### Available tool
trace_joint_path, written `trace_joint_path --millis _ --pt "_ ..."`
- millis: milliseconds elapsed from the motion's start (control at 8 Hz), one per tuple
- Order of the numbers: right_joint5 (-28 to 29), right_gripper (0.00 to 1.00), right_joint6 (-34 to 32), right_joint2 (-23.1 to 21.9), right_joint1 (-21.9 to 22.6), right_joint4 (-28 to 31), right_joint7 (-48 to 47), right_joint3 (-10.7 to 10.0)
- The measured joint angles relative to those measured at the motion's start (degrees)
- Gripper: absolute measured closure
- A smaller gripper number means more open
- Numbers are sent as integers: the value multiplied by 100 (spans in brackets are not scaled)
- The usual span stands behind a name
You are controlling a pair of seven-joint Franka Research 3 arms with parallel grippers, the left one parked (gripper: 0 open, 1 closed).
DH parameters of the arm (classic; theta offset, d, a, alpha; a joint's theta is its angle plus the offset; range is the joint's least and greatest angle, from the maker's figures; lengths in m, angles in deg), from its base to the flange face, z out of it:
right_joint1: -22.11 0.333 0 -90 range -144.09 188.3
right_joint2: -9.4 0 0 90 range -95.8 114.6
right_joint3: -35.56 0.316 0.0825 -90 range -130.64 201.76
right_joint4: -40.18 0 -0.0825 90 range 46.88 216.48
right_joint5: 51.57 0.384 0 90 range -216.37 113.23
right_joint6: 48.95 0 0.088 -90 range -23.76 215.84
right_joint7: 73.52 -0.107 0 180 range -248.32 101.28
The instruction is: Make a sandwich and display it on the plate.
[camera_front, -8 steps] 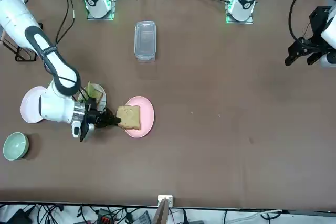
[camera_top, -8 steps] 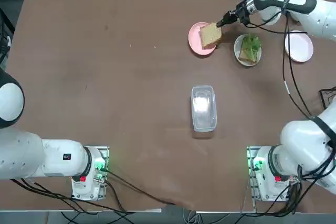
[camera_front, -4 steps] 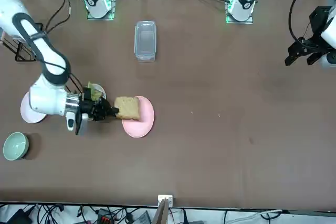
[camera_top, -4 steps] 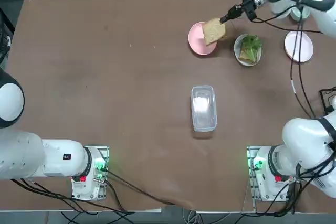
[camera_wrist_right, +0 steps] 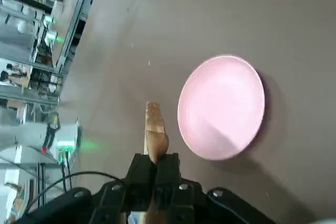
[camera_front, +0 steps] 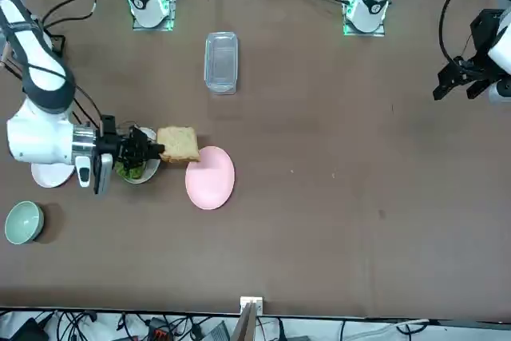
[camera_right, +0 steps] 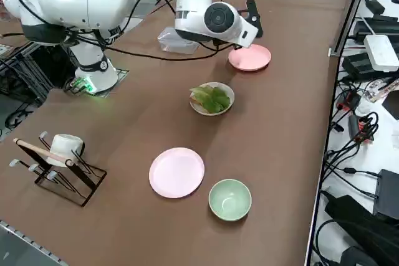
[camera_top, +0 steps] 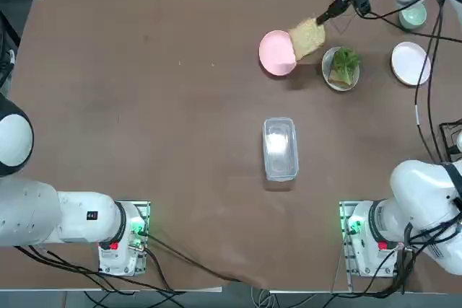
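My right gripper is shut on one edge of a tan bread slice, which hangs tilted in the air between the pink plate and the small white plate. On that white plate lies another bread slice topped with green lettuce. In the front view the held slice sits just beside the lettuce plate, which the gripper partly hides. The wrist view shows the slice edge-on between the fingers, with the bare pink plate below.
A second white plate and a pale-green bowl lie at the table's far right. A clear lidded container rests mid-table. A mug on a wire rack stands near the right edge. Cables hang from the arm.
The gripper lifted the bread slice off the pink plate and carried it up and to the robot's right, toward the lettuce plate. The pink plate now lies bare.
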Motion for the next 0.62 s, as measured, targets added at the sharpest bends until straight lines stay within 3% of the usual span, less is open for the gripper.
trace_joint_path --millis 375,625 --pt "-421 94 -1467 -7 -64 -851 185 15" --pt "-883 94 -1994 -3 -74 -1165 485 11"
